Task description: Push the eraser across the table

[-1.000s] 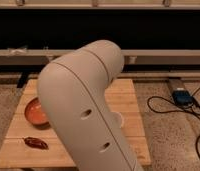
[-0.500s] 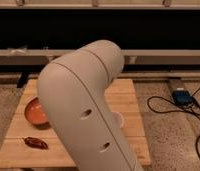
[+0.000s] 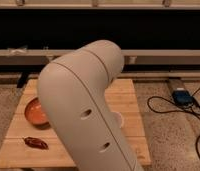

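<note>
- Unfortunately, the eraser does not show in the camera view. The big white robot arm (image 3: 88, 115) fills the middle and most likely covers it, so I cannot say on which part of the table (image 3: 130, 97) it lies.
- The gripper is also out of sight, somewhere behind or below the arm. Its fingers are together, and whether they touch anything cannot be told.
- By my judgement, such an eraser is a small, light, flat block. It is stiff enough to keep its shape, not fragile, and has a rubbery skin that grips wood more than it slides.
- Nothing needs to be taken hold of — closed fingers set low against one long side, near its middle, should push it straight. A push near a corner would probably turn it.
- The table top is of light wooden planks and looks level and dry. The seams between the planks may catch a low edge, so a slow, steady push seems wise.
- An orange bowl (image 3: 35, 112) stands on the left part of the table. A lumpy reddish-brown object (image 3: 35, 143) — perhaps a dried chili — lies near the front-left edge.
- A small white round thing (image 3: 118, 119) peeks out just beside the arm.
- The floor is speckled stone. To the right of the table lie black cables (image 3: 158, 98) and a blue device (image 3: 183, 96). Behind is a dark wall with pale rails.
</note>
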`<state>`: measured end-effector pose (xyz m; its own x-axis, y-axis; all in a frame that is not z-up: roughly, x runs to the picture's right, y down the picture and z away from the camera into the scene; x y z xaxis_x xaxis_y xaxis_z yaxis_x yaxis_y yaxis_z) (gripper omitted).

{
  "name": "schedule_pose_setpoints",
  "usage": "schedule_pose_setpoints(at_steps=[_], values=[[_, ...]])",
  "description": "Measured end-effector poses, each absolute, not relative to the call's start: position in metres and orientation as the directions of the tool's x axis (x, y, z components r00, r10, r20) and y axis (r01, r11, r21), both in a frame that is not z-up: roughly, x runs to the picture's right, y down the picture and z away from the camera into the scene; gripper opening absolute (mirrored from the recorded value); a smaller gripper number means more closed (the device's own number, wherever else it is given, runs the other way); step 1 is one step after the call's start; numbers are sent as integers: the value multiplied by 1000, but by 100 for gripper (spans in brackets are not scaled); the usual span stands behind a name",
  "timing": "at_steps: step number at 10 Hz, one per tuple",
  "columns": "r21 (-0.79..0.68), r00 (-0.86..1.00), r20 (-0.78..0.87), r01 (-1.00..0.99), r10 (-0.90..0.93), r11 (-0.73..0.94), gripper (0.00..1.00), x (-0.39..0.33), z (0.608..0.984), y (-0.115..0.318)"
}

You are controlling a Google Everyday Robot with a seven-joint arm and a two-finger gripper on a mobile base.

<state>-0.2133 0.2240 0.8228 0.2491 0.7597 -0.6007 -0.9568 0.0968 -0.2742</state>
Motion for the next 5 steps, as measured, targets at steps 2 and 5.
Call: schedule_pose_setpoints(at_steps=[2,5], values=[[-291,275,-585,-949,763,118,0,-216,819,222],[-330,314,-565,-933,763,140,0,-229,804,220]])
